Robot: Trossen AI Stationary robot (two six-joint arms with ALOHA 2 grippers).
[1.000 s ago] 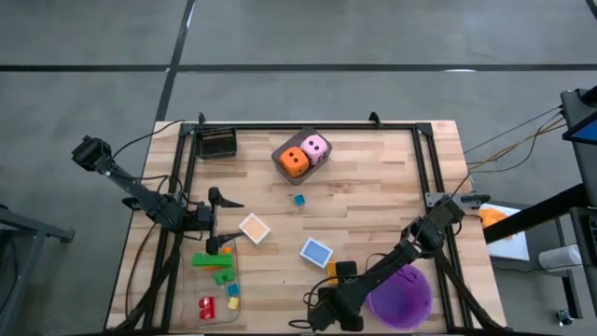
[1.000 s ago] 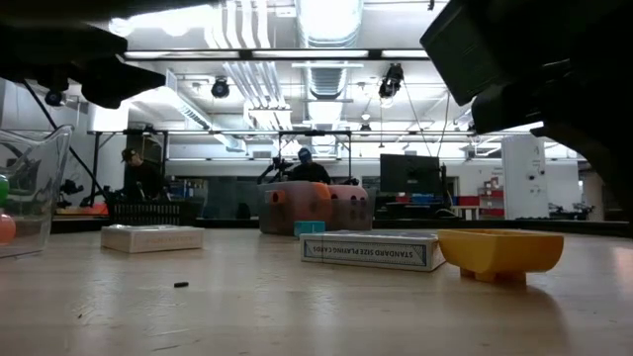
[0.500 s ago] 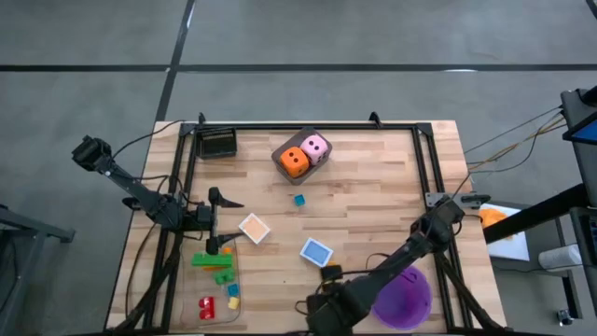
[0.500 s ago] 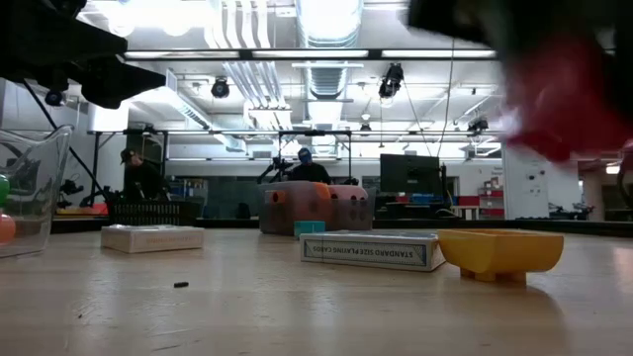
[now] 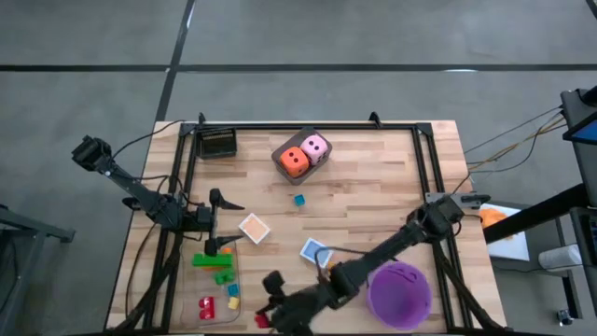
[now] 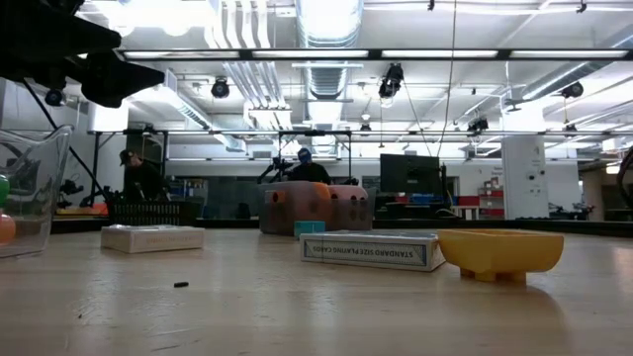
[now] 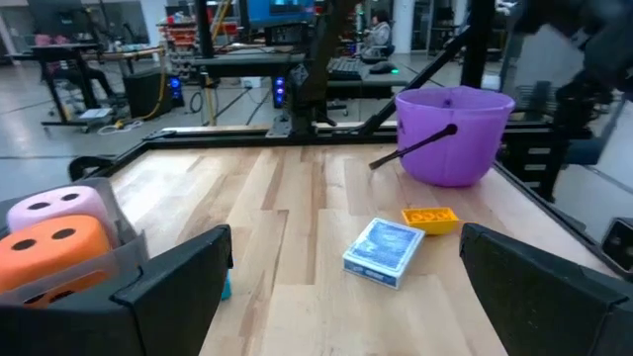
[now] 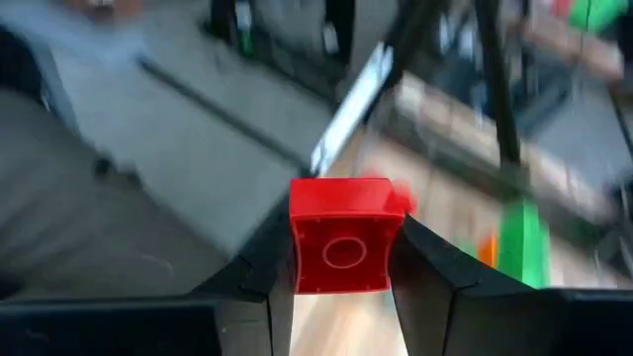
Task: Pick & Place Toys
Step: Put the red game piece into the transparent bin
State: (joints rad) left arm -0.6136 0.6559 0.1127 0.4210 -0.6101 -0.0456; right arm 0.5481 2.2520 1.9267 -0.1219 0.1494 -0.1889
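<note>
The counter [image 5: 373, 177] is a pale butcher-block top inside a black frame, standing on a grey concrete floor [image 5: 298, 47]; the low view looks level across it into a lit workshop with ceiling ducts, monitors and a person [image 6: 132, 170] standing far back. At about five o'clock on the counter sits the purple bucket [image 5: 399, 294], its contents not visible from above. At twelve o'clock a brown tray [image 5: 283, 168] holds the orange die [image 5: 294, 161] and pink die [image 5: 316, 147] side by side. At seven to eight o'clock the clear plastic tray [image 5: 235, 271] contains a green brick [image 5: 211, 260] with further green, red, blue and yellow bricks below it. A dark basket [image 5: 217, 142] stands at eleven o'clock. Near the centre lie the blue card box [image 5: 313, 250], the orange tile [image 5: 253, 228], a small orange brick [image 7: 429, 216] and a teal cube [image 5: 298, 200]. The left gripper [image 5: 220, 219] waits at nine o'clock, fingers spread wide and empty. The right gripper [image 5: 271, 308] reaches to six o'clock near the clear tray's corner. Its wrist view shows the fingers clamped on a red brick [image 8: 342, 235], hollow underside facing the camera; the low view shows lettering on the card box edge.
</note>
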